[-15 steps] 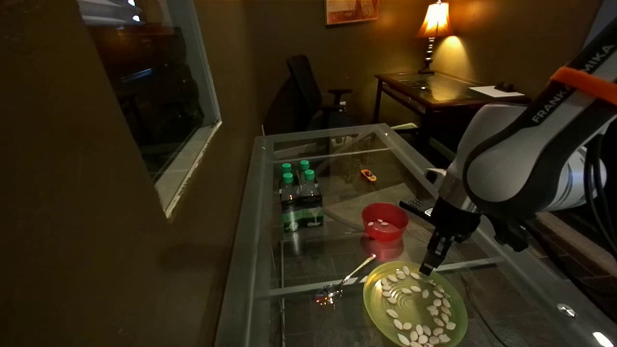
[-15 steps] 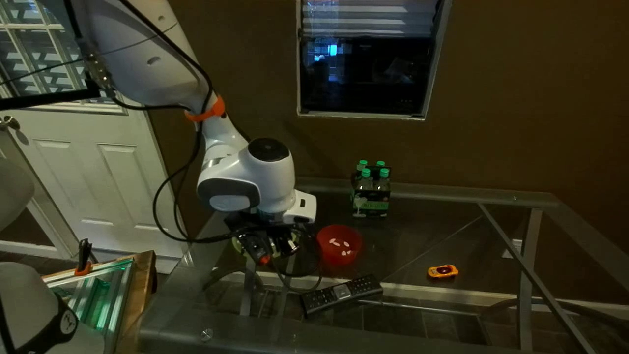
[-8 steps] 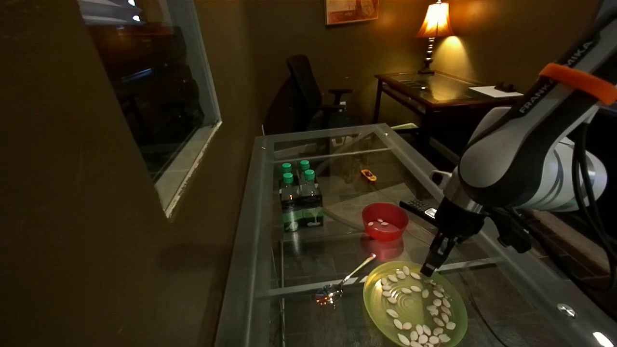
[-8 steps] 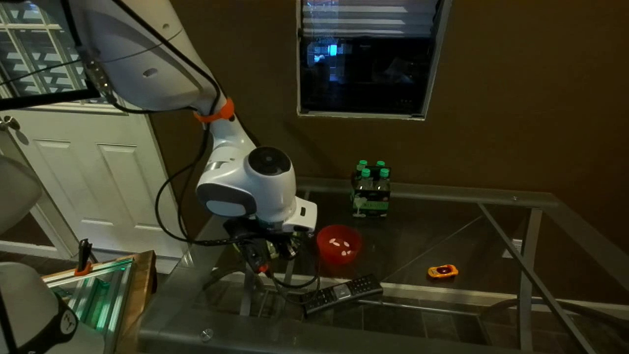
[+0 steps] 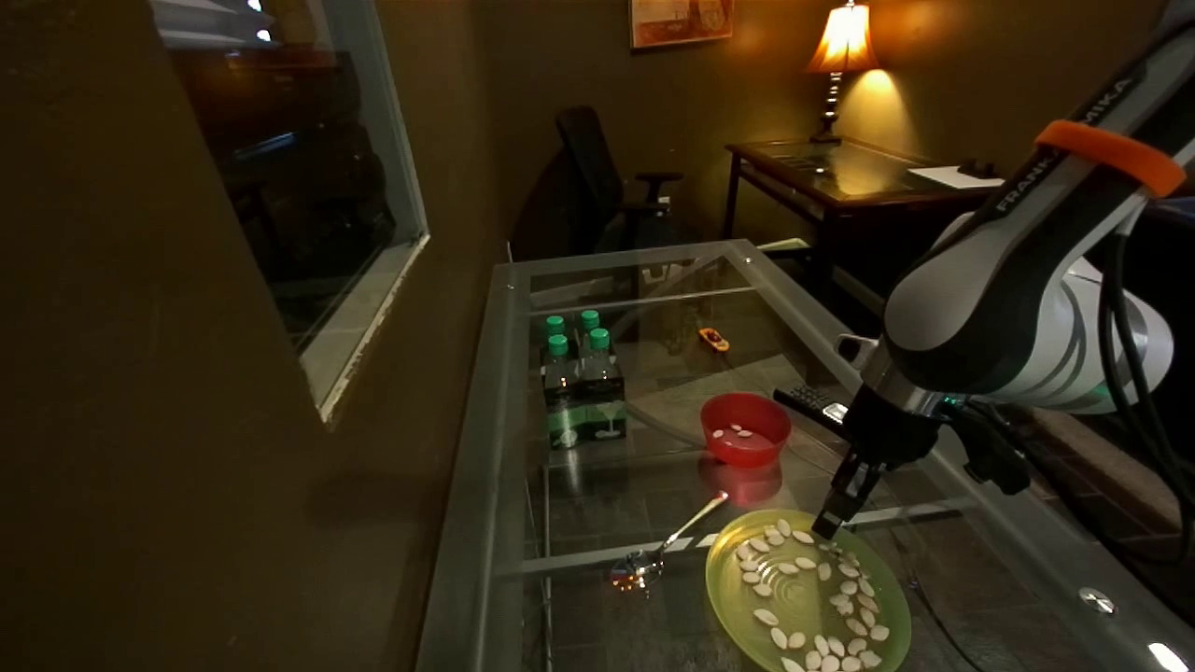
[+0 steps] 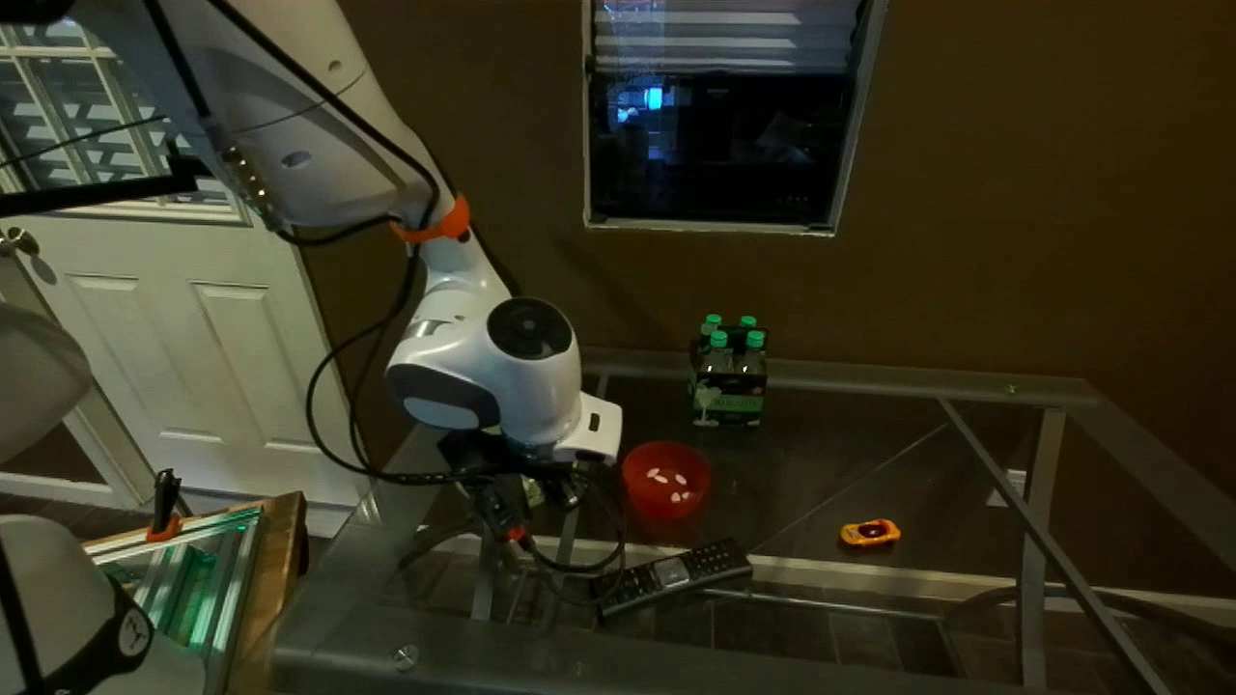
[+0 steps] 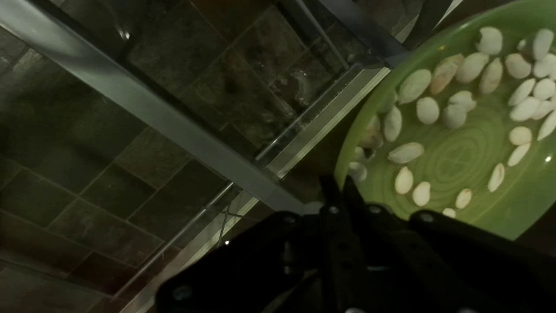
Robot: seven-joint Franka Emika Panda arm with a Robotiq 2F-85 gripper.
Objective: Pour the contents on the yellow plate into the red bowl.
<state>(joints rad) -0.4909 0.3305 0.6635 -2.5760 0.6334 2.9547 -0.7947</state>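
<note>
Hand (image 7: 337, 180) clamped on its edge, the yellow plate (image 5: 805, 602) has shifted slightly.

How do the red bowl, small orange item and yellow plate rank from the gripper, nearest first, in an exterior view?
1. Yellow plate: rim between the tips of the gripper.
2. Red bowl: beyond the plate.
3. Small orange item: well past the bowl.

The glass table (image 6: 830, 463) holds a spoon (image 5: 644, 562), a remote (image 6: 673, 573), a toy car (image 6: 870, 533) and four bottles (image 6: 752, 360) (all green-capped).
</note>
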